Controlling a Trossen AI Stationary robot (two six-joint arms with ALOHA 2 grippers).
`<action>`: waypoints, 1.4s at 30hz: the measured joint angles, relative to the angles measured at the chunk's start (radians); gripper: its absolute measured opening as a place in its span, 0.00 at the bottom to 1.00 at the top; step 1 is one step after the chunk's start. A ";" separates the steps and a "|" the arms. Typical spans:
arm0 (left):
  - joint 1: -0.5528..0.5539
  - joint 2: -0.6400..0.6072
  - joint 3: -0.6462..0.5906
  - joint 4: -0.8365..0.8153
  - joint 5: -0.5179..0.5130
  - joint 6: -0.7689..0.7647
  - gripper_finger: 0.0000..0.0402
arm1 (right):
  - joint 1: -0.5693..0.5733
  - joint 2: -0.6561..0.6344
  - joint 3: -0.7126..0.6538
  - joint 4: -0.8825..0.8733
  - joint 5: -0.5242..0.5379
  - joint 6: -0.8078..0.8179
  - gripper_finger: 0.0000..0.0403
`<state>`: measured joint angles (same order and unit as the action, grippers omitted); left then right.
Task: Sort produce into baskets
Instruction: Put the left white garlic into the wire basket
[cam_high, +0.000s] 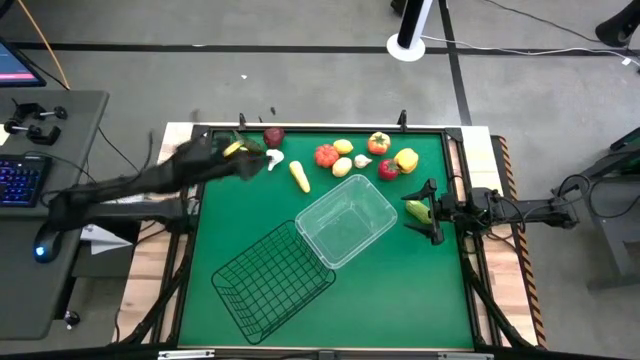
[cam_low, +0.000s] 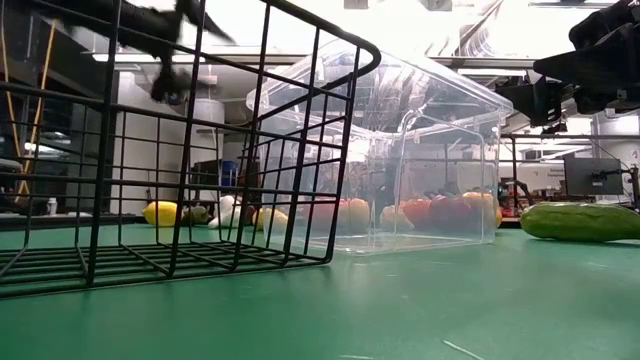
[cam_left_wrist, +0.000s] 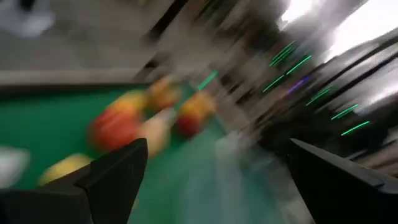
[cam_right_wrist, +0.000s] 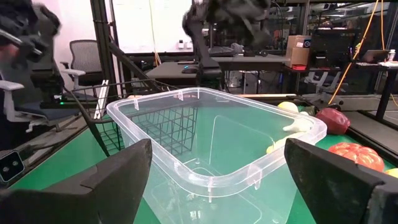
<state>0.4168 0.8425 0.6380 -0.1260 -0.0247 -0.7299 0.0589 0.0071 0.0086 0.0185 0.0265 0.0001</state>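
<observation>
The produce lies in a row along the table's far side: a dark red apple (cam_high: 273, 137), a red tomato (cam_high: 326, 155), a yellow piece (cam_high: 299, 177), a yellow pepper (cam_high: 405, 160) and others. A green cucumber (cam_high: 415, 210) lies on the mat at the right, also in the low view (cam_low: 580, 222). The black wire basket (cam_high: 275, 280) and the clear plastic basket (cam_high: 347, 222) stand mid-table, touching. My left gripper (cam_high: 252, 163) is open and empty, raised over the row's left end (cam_left_wrist: 224, 180). My right gripper (cam_high: 430, 212) is open and empty, above the cucumber (cam_right_wrist: 214, 180).
A desk with a keyboard (cam_high: 20, 180) and mouse stands left of the table. The mat's near right part (cam_high: 410, 300) is bare green. The clear basket holds nothing that I can see; the wire basket (cam_low: 150, 150) stands close to the near edge.
</observation>
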 joint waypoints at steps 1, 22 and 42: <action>0.049 0.069 0.056 -0.107 0.039 0.019 0.91 | 0.000 0.000 0.000 0.000 0.000 0.000 0.89; 0.234 0.642 0.303 -0.435 -0.016 0.047 0.91 | 0.000 0.000 0.000 0.000 0.000 0.000 0.89; 0.269 0.897 0.302 -0.245 -0.131 0.185 0.91 | 0.000 0.000 0.000 0.000 0.000 0.000 0.89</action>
<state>0.6859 1.7399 0.9401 -0.3714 -0.1558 -0.5446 0.0586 0.0071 0.0089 0.0185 0.0265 -0.0002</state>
